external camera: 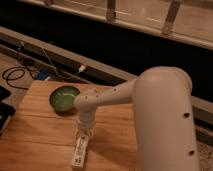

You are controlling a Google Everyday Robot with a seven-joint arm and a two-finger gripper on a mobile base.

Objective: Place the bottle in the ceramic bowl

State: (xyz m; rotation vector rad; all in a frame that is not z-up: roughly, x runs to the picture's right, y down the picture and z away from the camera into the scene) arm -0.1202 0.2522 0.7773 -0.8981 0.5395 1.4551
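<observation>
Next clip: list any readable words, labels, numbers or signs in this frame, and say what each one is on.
Label of the small slim white bottle, lying on the wooden table: dark printed marks, too blurred to read.
On the glossy green ceramic bowl: no text.
On the white robot arm, its gripper shut on the bottle's far end: no text visible.

High view, near — facing down, jaws lower-centre

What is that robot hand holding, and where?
The gripper seems shut on the bottle, at its end nearest the ceramic bowl; it lies on the table.
</observation>
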